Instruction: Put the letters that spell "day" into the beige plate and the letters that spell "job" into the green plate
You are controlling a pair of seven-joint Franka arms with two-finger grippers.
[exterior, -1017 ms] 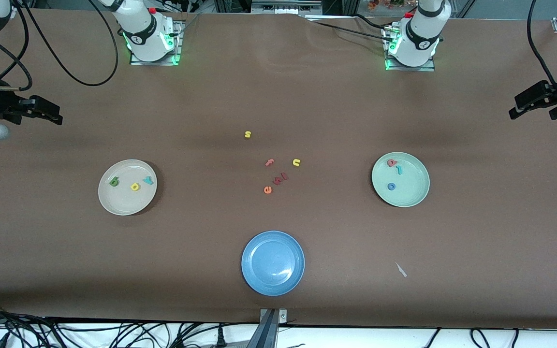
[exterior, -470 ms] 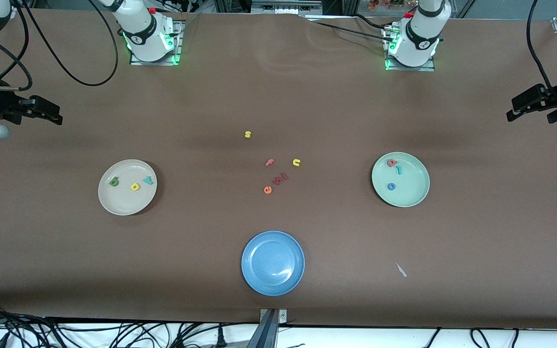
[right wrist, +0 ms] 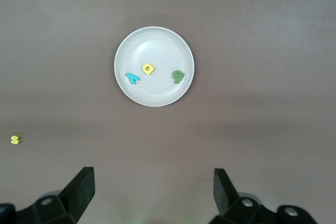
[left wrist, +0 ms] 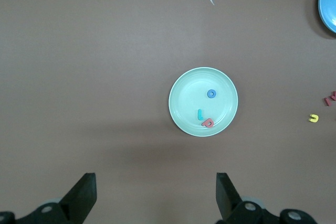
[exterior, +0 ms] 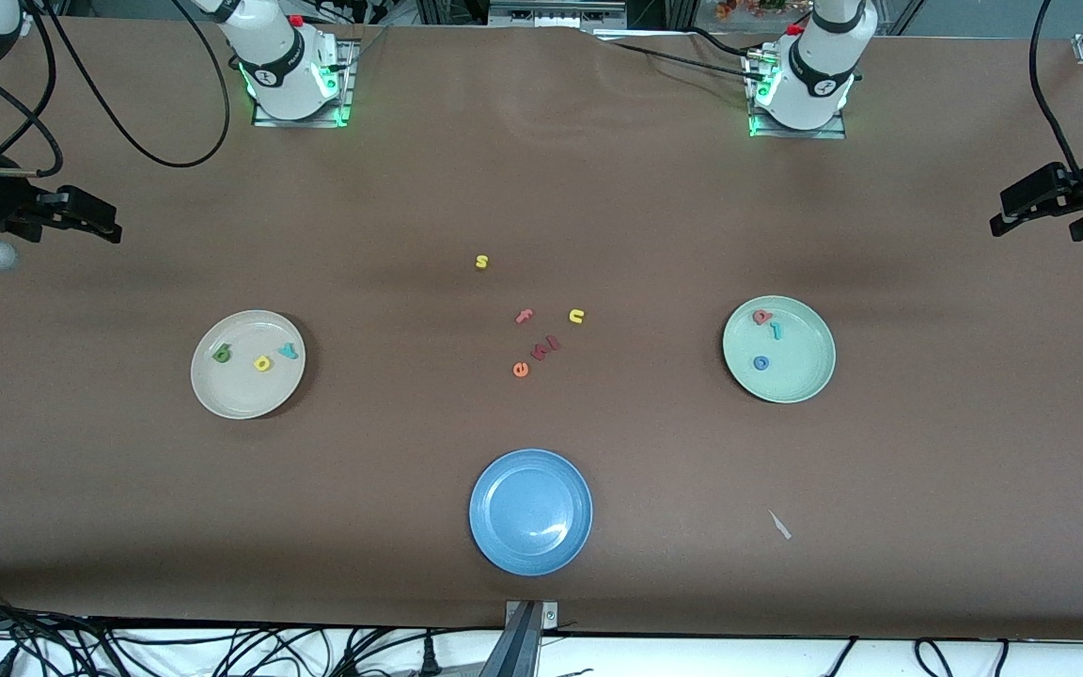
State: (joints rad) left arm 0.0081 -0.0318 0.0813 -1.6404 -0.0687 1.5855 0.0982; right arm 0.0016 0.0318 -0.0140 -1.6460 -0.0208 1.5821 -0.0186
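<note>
Beige plate (exterior: pixel 248 364), toward right arm's end: all 3 "day" letters (exterior: pixel 262 361) in. Green plate (exterior: pixel 778 349), toward left arm's end: 3 "job" letters (exterior: pixel 769 338) in. Task looks finished. Left gripper (exterior: pixel 1044 207), right gripper (exterior: pixel 81 219) up at table ends, fingers wide, empty.

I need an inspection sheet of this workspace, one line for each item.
Surface: brown table cover, small pale scrap.
Job's things: round beige plate holds green, yellow and teal letters; round pale green plate holds salmon, teal and blue letters.
Clutter: round blue plate; loose small letters mid-table.
Grippers: left gripper and right gripper open, waiting over the table ends.
Cables: black cables on the cover.
Surroundings: white robot arms at the far edge, white area with black cables at the near edge.
</note>
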